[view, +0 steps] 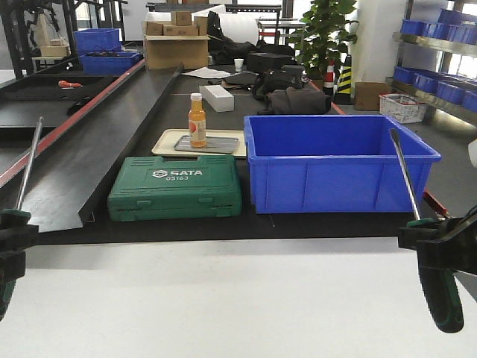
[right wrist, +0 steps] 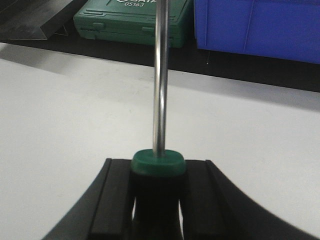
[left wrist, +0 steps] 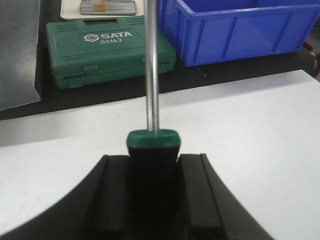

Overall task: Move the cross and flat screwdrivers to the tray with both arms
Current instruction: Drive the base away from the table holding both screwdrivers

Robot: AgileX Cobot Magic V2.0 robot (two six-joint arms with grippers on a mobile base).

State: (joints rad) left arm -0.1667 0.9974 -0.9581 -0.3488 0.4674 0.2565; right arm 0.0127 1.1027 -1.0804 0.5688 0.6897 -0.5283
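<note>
In the front view, the left gripper (view: 10,237) clamps the left screwdriver (view: 28,168) by its handle at the frame's left edge. The right gripper (view: 440,242) clamps the right screwdriver (view: 403,175) the same way at the right edge. Both shafts point up and away, tilted slightly inward. Gripping the thick handle probably gives the pads more to bite on than the thin steel would. Which tip is cross and which is flat is too small to tell.

The grey tray (view: 223,146) lies well ahead at centre, resting on a cream tray (view: 165,142). An orange bottle (view: 197,119) stands on its left part, so only the right part is bare. A green case (view: 175,190) sits in front of it and a blue bin (view: 335,168) just to its right. I judge the 2 tools must pass over the case and keep clear of the bin wall and the bottle.

In the left wrist view, the jaws are closed narrow on the black handle below its green collar. The grey tray peeks in at the top edge beyond the case, and the white table (left wrist: 250,150) lies open below.

In the right wrist view, the jaws pinch the handle likewise, with the shaft pointing straight ahead. There is bare table on both sides, and the case and bin stand ahead.
</note>
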